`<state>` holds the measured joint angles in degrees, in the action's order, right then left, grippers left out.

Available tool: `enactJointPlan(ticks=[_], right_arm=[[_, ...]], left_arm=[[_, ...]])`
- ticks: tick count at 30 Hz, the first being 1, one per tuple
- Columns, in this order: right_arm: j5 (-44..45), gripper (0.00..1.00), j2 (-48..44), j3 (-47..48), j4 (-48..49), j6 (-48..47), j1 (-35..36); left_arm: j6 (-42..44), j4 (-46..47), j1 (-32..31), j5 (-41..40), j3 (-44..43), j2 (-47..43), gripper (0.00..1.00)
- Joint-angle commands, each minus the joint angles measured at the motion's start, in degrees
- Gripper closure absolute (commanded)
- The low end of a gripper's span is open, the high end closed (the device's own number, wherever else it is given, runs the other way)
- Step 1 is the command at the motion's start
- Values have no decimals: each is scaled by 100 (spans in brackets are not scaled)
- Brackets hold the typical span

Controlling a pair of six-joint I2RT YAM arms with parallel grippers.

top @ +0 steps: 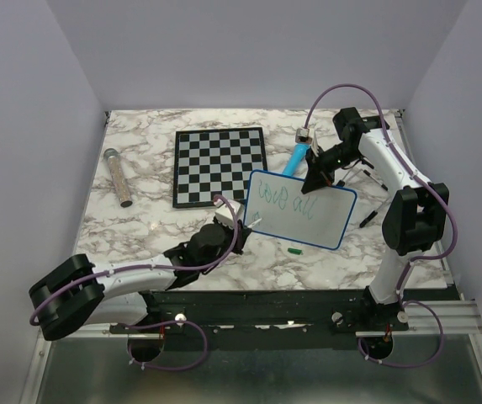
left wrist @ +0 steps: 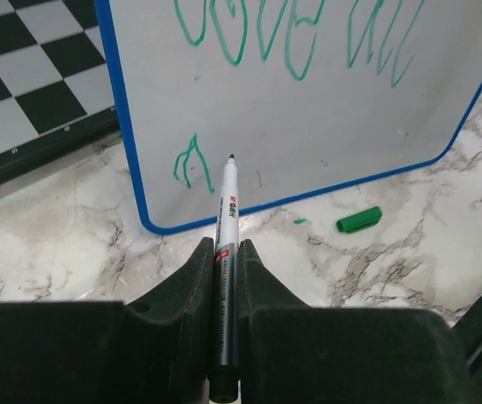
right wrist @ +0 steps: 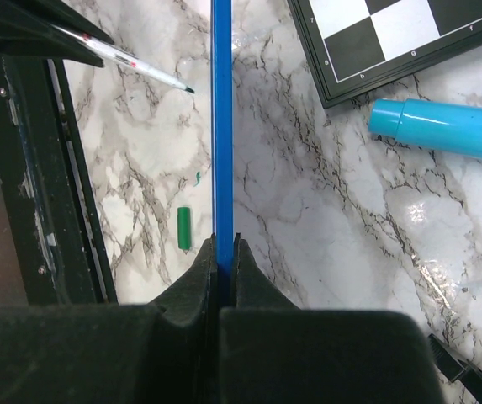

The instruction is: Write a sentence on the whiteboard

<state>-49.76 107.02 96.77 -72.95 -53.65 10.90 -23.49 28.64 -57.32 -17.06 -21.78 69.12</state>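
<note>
The whiteboard [top: 304, 210], white with a blue rim, stands tilted on its near edge right of centre. Green letters reading "love all" [left wrist: 295, 38] run across its top row, and one green letter like an "a" starts a lower row. My right gripper [right wrist: 224, 238] is shut on the board's far rim [right wrist: 221, 126], which shows edge-on there. My left gripper [left wrist: 226, 242] is shut on a grey-and-white marker [left wrist: 225, 252]. The marker's tip [left wrist: 230, 157] is on or just off the board, right of that letter. The left gripper shows in the top view [top: 228, 220] at the board's left end.
The marker's green cap [left wrist: 359, 220] lies on the marble just in front of the board. A black-and-white checkered board [top: 219, 164] lies behind to the left. A cyan tube [top: 297, 156] lies behind the board. A grey cylinder [top: 119, 177] is far left. Black pens [top: 368, 220] lie on the right.
</note>
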Motion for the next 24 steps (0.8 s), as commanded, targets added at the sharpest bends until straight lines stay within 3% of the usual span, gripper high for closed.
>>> enactJointPlan(ticks=[1,24], right_arm=[[-43,100,-32,-1,-9,-67,18],[-43,99,-24,-9,-18,-67,18]], left_arm=[[-42,335,98,168,42,-452,100],[-112,361,292,265,-133,180,100]])
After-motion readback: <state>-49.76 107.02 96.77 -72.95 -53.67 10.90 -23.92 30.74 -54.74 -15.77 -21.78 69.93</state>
